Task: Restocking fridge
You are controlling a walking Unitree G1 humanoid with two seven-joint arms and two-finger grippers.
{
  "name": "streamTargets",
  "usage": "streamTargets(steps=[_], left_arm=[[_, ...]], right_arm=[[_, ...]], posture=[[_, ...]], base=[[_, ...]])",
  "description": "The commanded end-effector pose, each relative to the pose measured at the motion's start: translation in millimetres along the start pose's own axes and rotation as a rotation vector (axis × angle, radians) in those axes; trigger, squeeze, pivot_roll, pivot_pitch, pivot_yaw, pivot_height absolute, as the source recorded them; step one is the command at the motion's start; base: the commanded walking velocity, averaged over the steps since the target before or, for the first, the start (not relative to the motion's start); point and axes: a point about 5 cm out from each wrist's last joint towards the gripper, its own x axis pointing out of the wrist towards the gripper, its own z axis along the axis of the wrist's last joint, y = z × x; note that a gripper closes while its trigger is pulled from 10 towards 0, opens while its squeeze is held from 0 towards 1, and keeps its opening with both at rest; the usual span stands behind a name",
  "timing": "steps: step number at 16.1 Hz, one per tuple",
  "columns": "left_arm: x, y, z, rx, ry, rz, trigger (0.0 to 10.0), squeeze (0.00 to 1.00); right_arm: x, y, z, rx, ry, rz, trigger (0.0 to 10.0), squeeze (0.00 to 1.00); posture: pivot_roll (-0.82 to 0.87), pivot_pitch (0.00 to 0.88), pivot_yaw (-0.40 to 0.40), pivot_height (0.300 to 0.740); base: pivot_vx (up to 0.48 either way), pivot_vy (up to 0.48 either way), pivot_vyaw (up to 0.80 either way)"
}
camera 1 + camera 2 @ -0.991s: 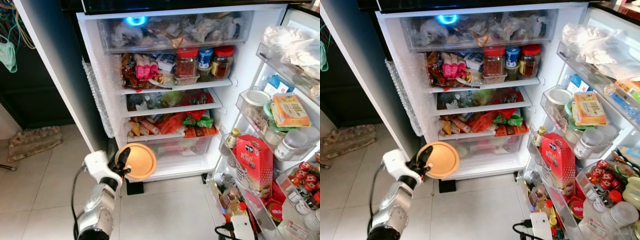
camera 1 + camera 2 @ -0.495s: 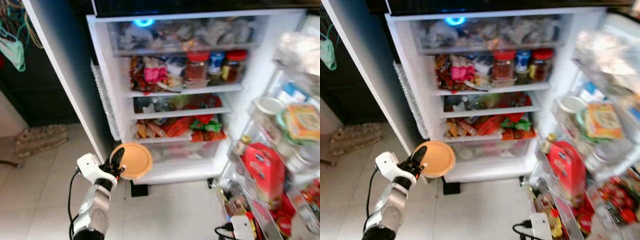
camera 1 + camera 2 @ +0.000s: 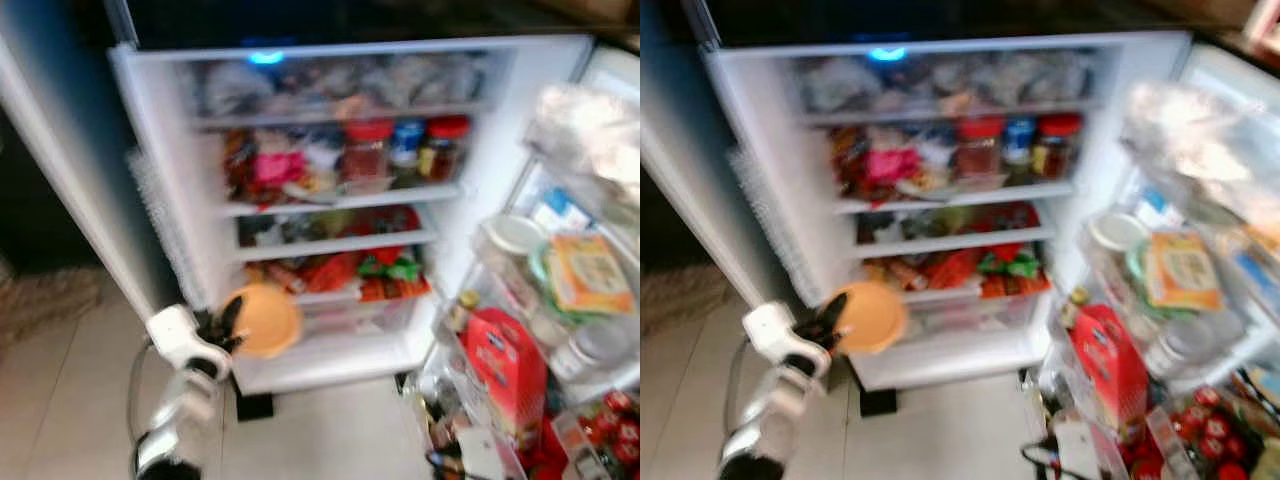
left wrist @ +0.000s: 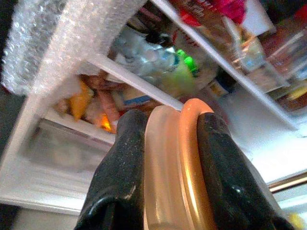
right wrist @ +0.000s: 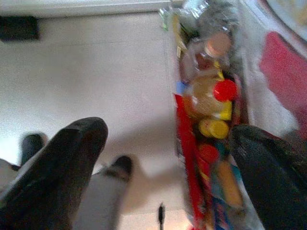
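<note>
the left gripper [image 3: 232,318] is sitting in the lower left of the head views, its fingers [image 4: 122,182] closing on the rim of an orange lid [image 3: 264,321] and gripping it edge-on. the lid is hanging in front of the lower shelves of the open fridge [image 3: 455,215], just before the clear drawer [image 3: 362,312]. the head views are blurring. jars [image 3: 405,148] are standing on an upper shelf, and a red carton [image 3: 508,360] is standing in the door rack at right. the right gripper [image 5: 168,177] is hanging with fingers spread wide and holding nothing, above floor tiles [image 5: 96,67] and bottles [image 5: 211,100].
</note>
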Motion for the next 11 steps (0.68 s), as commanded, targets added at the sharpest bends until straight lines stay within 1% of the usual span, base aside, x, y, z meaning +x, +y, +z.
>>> streamTargets(steps=[1,3,4,5,6,9,11], left_arm=[[5.3,-11.8,0.6,-0.005,-0.01,-0.037,10.0,0.0],[5.3,-11.8,0.6,-0.005,-0.01,-0.037,10.0,0.0],[3.0,-13.0,2.8,-0.027,0.0,-0.042,10.0,0.0],[4.5,-27.9,-2.4,-0.053,0.046,-0.103,10.0,0.0],[6.3,-34.6,-5.3,-0.057,0.062,-0.13,10.0,0.0],[7.2,-36.3,-5.7,-0.069,0.063,-0.138,10.0,0.0],[5.9,-37.6,-5.8,-0.102,0.076,-0.139,10.0,0.0]], right_arm=[[-1.7,-7.1,-5.3,0.008,0.015,-0.019,10.0,0.0],[-1.7,-7.1,-5.3,0.008,0.015,-0.019,10.0,0.0],[-1.7,-7.2,-5.3,0.008,0.015,-0.019,10.0,0.0],[-1.3,-8.4,-3.4,-0.017,0.026,-0.019,10.0,0.0],[-1.1,-8.9,-2.3,-0.035,0.031,-0.015,10.0,0.0],[-1.1,-8.9,-2.4,-0.032,0.031,-0.014,10.0,0.0],[-1.1,-8.9,-2.3,-0.035,0.033,-0.012,10.0,0.0]], posture=[[-0.03,0.0,0.002,0.74],[-0.03,0.0,0.002,0.74],[-0.03,0.0,0.001,0.74],[-0.03,0.0,-0.008,0.74],[-0.03,0.0,-0.009,0.74],[-0.03,0.0,-0.009,0.74],[-0.03,0.0,-0.012,0.74]], base=[[0.247,0.0,0.0],[0.247,0.0,0.0],[0.247,0.0,0.0],[0.296,0.0,0.0],[0.296,0.0,0.0],[0.298,0.0,0.0],[0.3,0.0,0.0]])
